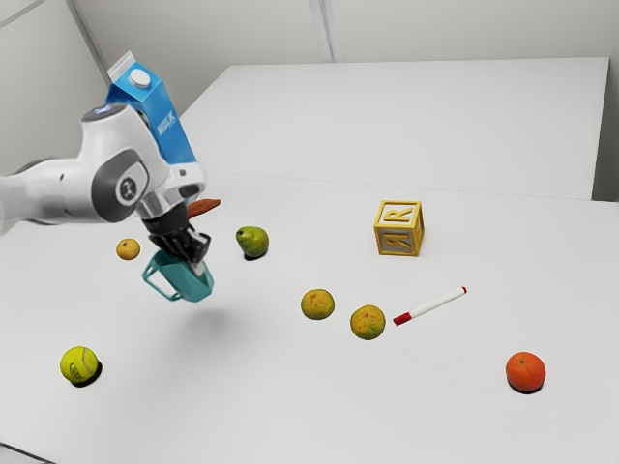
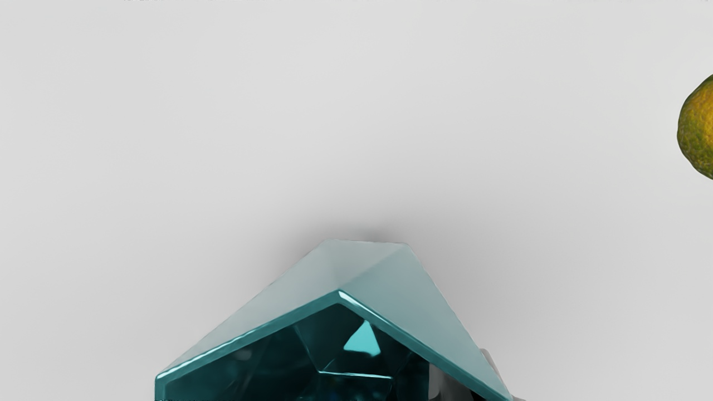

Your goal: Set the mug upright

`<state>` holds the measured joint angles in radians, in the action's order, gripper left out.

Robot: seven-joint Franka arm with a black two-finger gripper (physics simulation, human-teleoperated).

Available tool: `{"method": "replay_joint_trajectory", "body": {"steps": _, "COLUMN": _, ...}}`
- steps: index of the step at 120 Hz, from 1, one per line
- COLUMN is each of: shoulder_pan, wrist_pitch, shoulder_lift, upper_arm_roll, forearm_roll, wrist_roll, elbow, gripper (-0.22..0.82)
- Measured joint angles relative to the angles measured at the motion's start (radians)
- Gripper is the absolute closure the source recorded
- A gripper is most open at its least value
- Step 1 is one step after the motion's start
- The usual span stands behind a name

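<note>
White tabletop (image 1: 261,396) leaves room around the gripper (image 1: 193,255), pinching the tilted mug (image 1: 191,283).

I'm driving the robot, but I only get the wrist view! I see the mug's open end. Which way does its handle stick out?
Observer: In the exterior view, the handle sticks out toward the left of the mug, which hangs tilted in the claw.
Operator: Ooh. Is there a ball anywhere?
Observer: Yes, a yellow-green one rests on the table, nearer the exterior camera than the mug.
Operator: And is there fruit on the side away from the handle?
Observer: Yes, a green pear lies to the exterior view's right of the claw.
</note>
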<state>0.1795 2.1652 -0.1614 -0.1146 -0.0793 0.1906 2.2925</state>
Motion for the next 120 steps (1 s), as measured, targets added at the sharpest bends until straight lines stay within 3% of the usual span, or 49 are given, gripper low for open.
{"method": "replay_joint_trajectory", "body": {"steps": 120, "shoulder_pan": -0.073, "wrist_pitch": 0.092, "shoulder_lift": 0.083, "upper_arm_roll": -0.017, "forearm_roll": 0.018, "wrist_roll": -0.174, "elbow": 0.038, "gripper": 0.79}}
